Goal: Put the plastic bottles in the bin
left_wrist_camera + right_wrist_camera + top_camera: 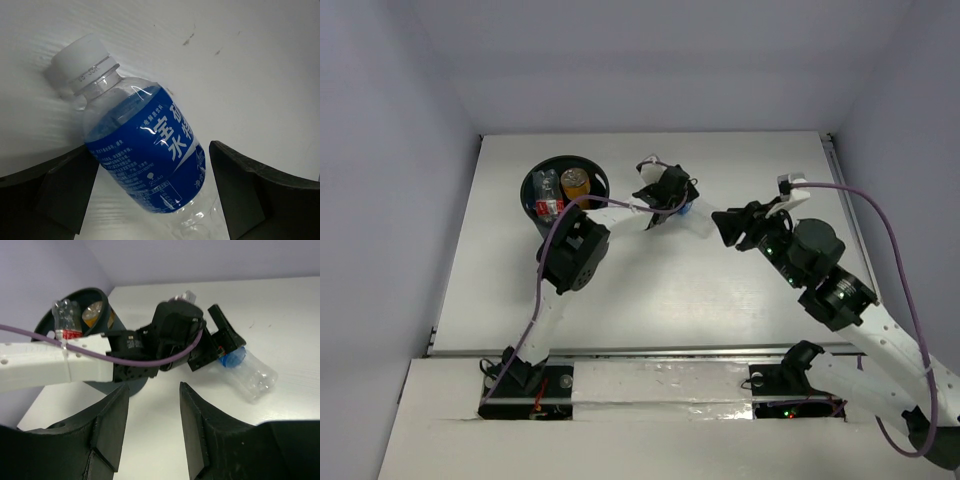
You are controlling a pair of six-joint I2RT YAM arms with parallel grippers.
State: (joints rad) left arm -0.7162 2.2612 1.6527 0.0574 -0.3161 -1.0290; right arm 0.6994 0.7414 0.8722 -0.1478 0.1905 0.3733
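Note:
A clear bottle with a blue label (145, 150) and white cap lies on its side on the white table. My left gripper (155, 200) is open and straddles it, with the left finger (65, 195) against the label and a gap at the right finger (250, 195). From above, the left gripper (670, 203) covers most of this bottle (694, 217). The dark round bin (532, 190) stands at the back left and holds a red-label bottle (549, 207) and an orange bottle (576, 182). My right gripper (728, 226) is open and empty, just right of the bottle. The other blue-label bottle is not visible.
The right wrist view shows the left arm (50, 362) with its purple cable crossing in front of the bin (95, 296), and the bottle's clear base (252, 374) sticking out past the left gripper. The table's raised edge runs along the right side (840, 170).

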